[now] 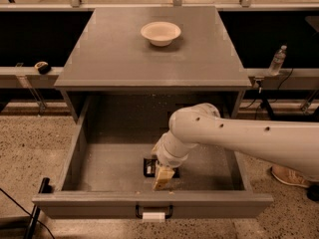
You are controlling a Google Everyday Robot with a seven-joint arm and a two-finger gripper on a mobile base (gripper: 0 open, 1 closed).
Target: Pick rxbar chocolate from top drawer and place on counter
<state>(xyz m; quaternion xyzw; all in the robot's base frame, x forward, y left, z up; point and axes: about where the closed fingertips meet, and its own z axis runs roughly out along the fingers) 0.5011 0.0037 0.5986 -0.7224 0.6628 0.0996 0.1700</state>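
Observation:
The top drawer (89, 168) stands pulled out in front of the cabinet. The rxbar chocolate (148, 166), a small black bar, lies on the drawer floor near the front middle, with its middle part hidden by my gripper. My gripper (163, 177) reaches down into the drawer from the right and sits right at the bar, low over the floor. I cannot tell whether it touches the bar. The grey counter (114, 49) above the drawer bears no bar.
A white bowl (160, 33) stands at the back middle of the counter. My white arm (249, 141) crosses the right half of the drawer. A water bottle (277, 59) stands on the ledge to the right, a dark object (42, 66) on the ledge to the left.

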